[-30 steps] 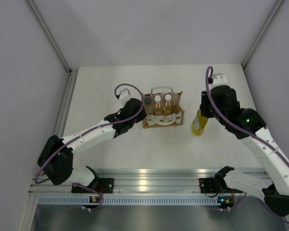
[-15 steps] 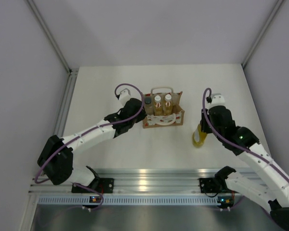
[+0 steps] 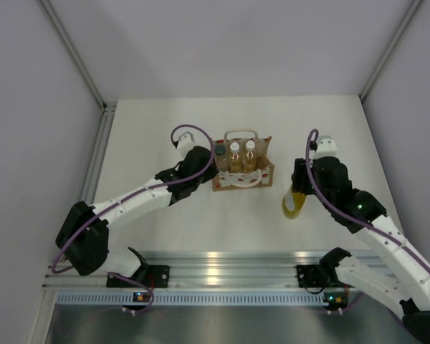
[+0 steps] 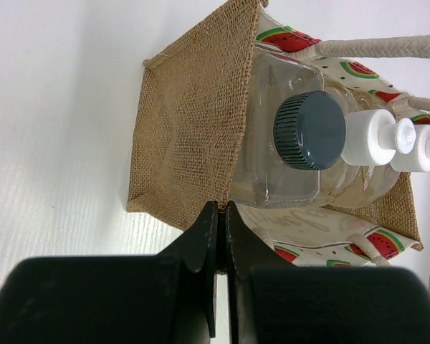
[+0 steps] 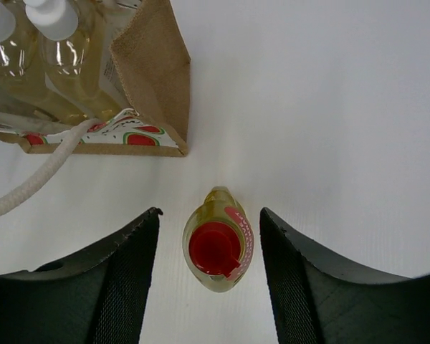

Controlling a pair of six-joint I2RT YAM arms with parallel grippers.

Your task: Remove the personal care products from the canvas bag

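One out, three to go! Starting big: table (image 3: pixel 165 222), same as a second ago. Bag (image 3: pixel 244 175) next: hasn't budged, sits centre-back, pinned at its near wall by left gripper (image 4: pixel 220 215), fingers pressed together on the burlap rim.

Over to right gripper (image 5: pixel 209 215): carrying a second ago, now down low with fingers spread wide either side of yellow bottle (image 5: pixel 216 247), touching neither flank. Let go, then! Stands upright on table, well clear of bag's right side. Means first product delivered.

Still inside: grey-capped bottle (image 4: pixel 308 130) at left gripper's end, then two white-capped ones (image 4: pixel 369 136) beside it. Calls for a lift away and a return for those, by my reckoning.
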